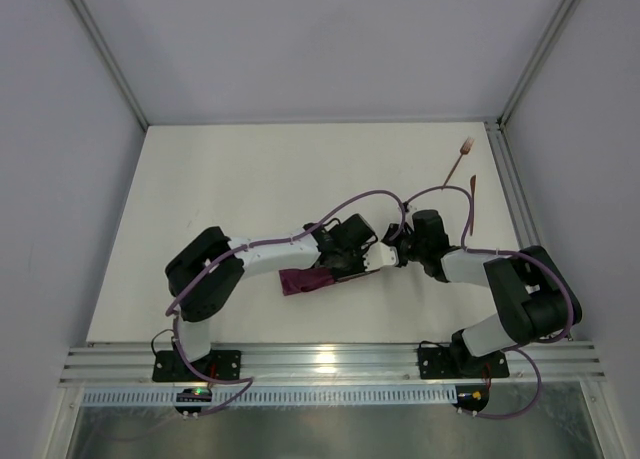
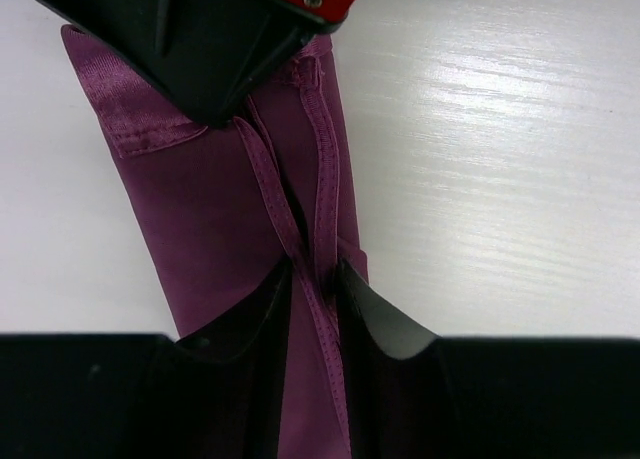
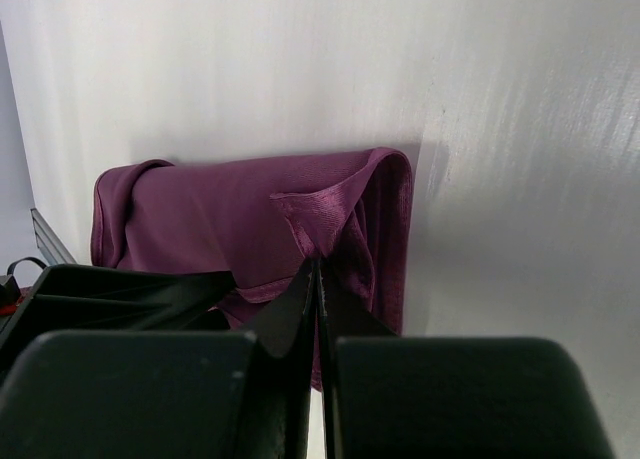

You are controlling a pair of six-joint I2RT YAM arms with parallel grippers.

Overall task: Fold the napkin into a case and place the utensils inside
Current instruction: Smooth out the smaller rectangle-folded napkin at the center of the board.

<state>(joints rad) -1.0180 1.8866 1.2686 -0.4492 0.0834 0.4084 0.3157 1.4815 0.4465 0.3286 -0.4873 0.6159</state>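
Partway through the job, judging by how things lie: the plum-purple napkin (image 3: pixel 200 224) is already doubled into a thick, narrow band on the white bench (image 1: pixel 250 179), near the middle and close to the arms. It is not yet a neat flat case; one end is bunched and lifted. The copper-brown fork (image 1: pixel 461 159) and knife (image 1: pixel 473 204) lie well apart from it, by the far right edge, so finishing the fold and loading both utensils remains.

The right claw (image 3: pixel 315 274) is closed tight, pinching a raised corner of cloth between its tips. The left claw (image 2: pixel 312 299) is narrowed onto a stitched hem that fills the gap between its fingers, which looks like a grip.

Only the overhead view shows the utensils and where the napkin sits on the bench, but there the arms hide most of the cloth. The wrist views show the hems, layers and both pinches, and the left one also catches the right claw from outside.
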